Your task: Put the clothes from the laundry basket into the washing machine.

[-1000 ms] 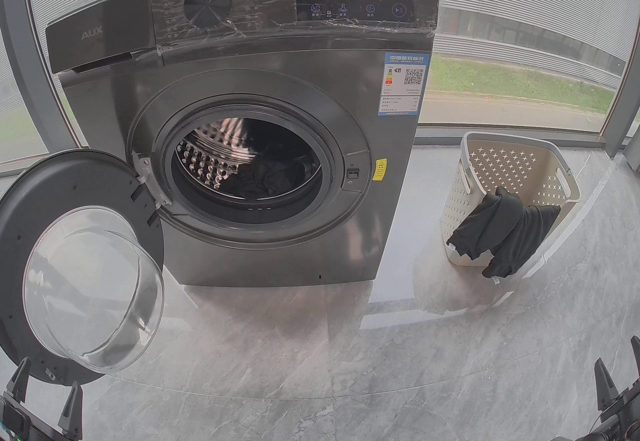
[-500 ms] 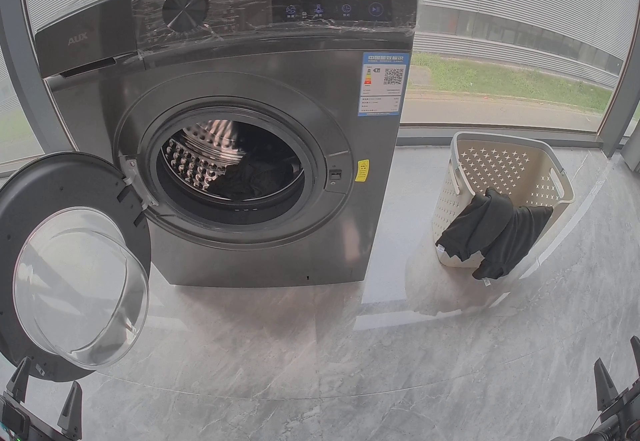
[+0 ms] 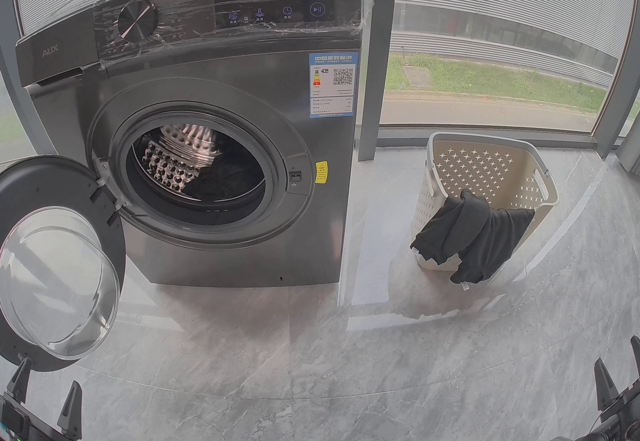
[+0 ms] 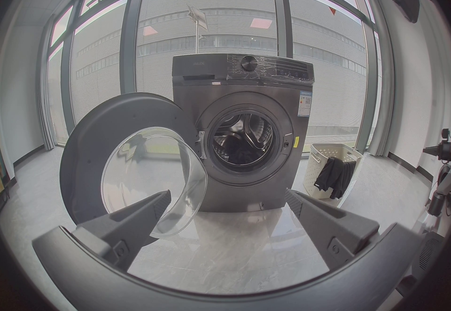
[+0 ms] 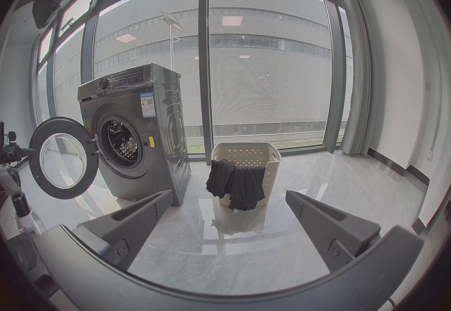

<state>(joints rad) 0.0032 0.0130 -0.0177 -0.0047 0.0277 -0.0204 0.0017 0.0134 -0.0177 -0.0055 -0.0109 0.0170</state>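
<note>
Dark clothes [image 3: 470, 232] hang over the laundry basket [image 3: 487, 141], right of the washing machine [image 3: 220, 72].
Left gripper [image 4: 228, 196], right gripper [image 5: 228, 196] — well before it, fingers wide, empty.

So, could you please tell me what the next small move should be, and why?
Probably bring the right hand forward toward the laundry basket, I'd judge. Dark clothes hang over its front rim, on the robot's right, and that hand is open, empty and well short of them. The washing machine door already stands open.
</note>
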